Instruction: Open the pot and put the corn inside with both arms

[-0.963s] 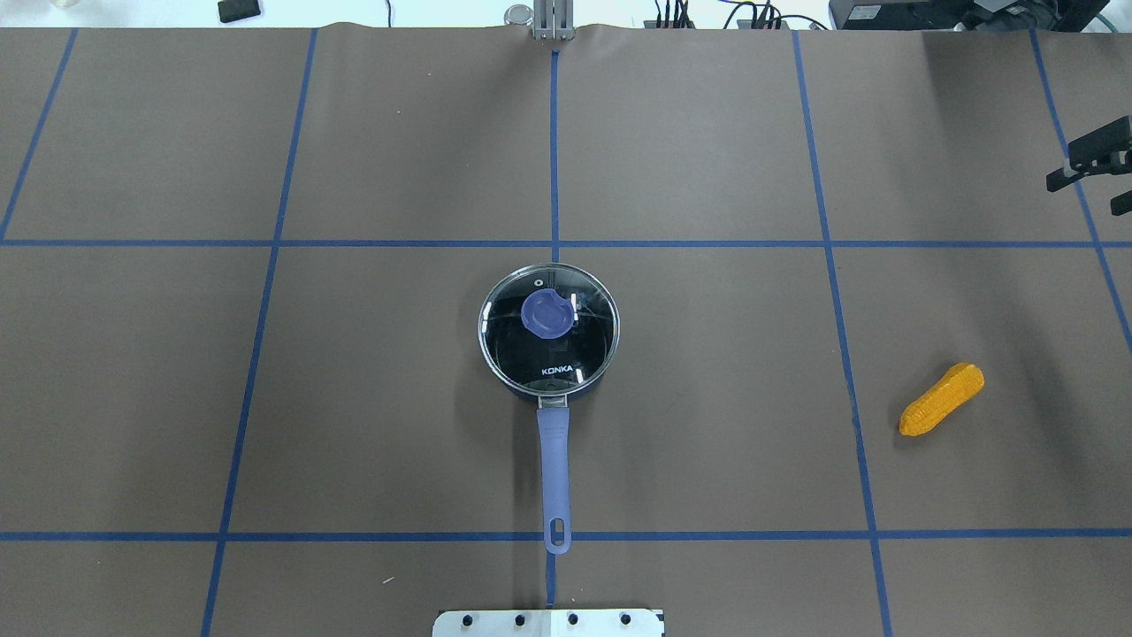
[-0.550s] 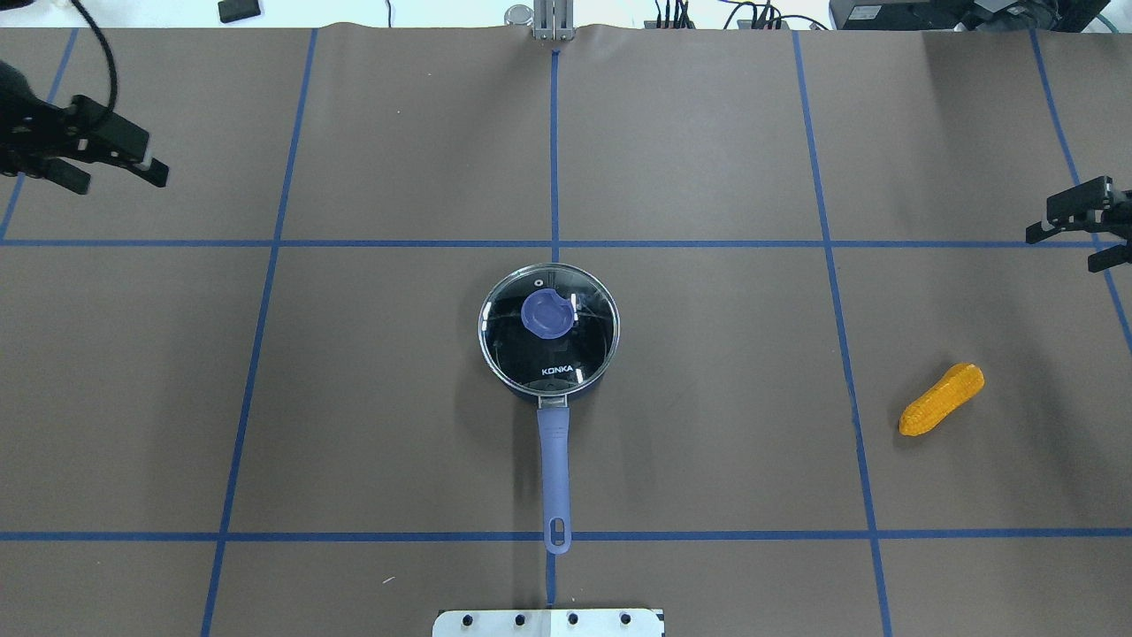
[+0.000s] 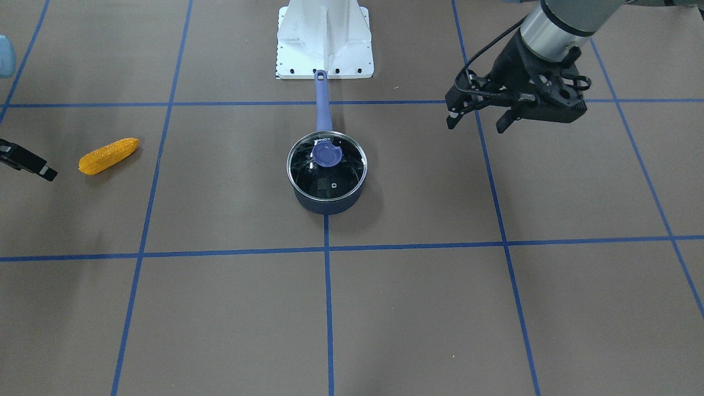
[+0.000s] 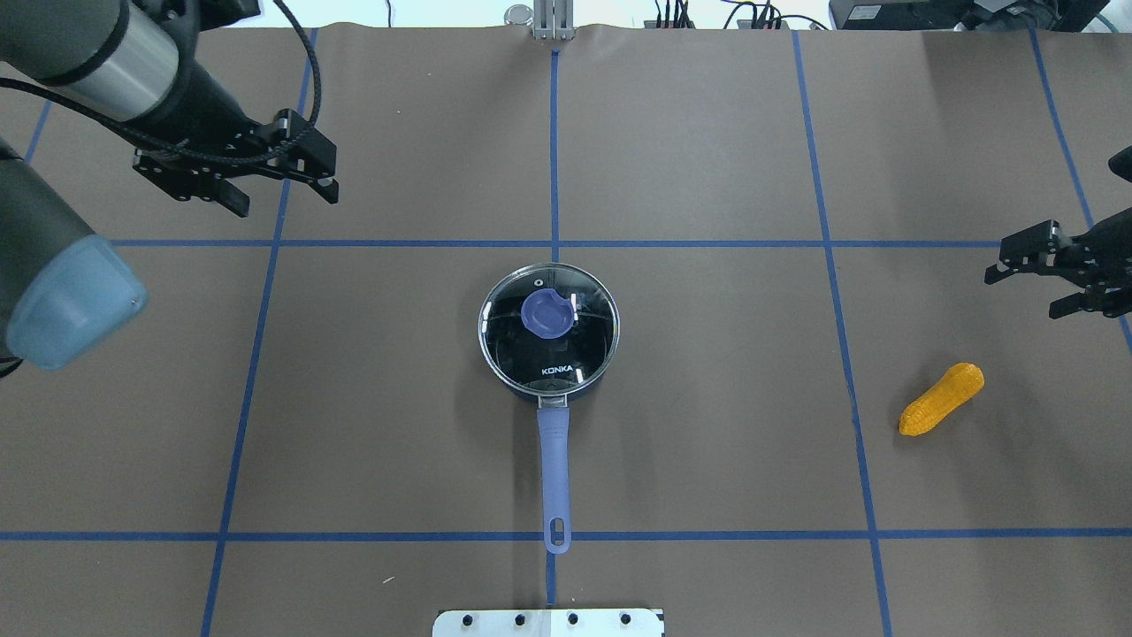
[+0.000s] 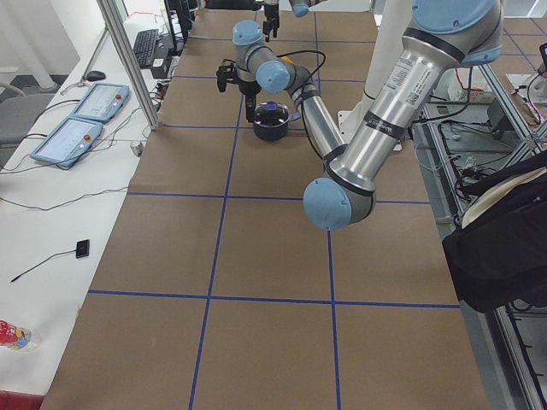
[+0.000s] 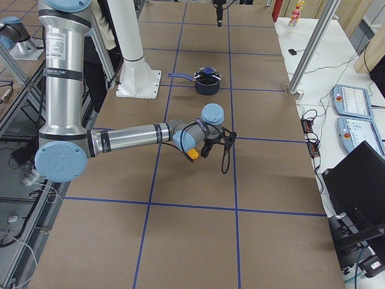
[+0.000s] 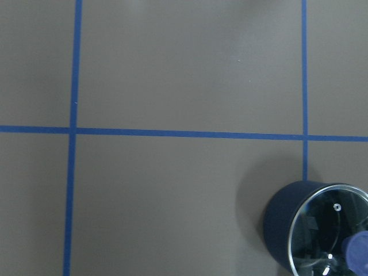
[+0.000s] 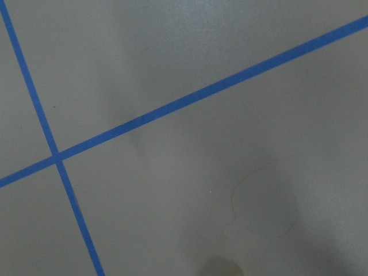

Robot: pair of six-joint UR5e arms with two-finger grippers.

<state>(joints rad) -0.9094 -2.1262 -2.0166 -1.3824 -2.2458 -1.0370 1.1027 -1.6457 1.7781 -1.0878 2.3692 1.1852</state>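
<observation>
One dark navy saucepan (image 4: 554,460), one round glass lid (image 4: 575,347), one yellow-orange toy corn cob (image 4: 942,400) — and two black ones of a kind — left tool (image 4: 283,196), right tool (image 4: 1024,295).

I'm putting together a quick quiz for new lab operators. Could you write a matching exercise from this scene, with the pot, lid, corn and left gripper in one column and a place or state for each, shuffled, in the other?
Column 1
1. pot
2. glass lid
3. corn
4. left gripper

Column 2
A. yellow-orange, lying on its side near the right gripper
B. open, holding nothing
C. resting on the pot's rim
D. dark navy, handle pointing at the white base mount

Pairs: 1-D, 2-C, 3-A, 4-B
</observation>
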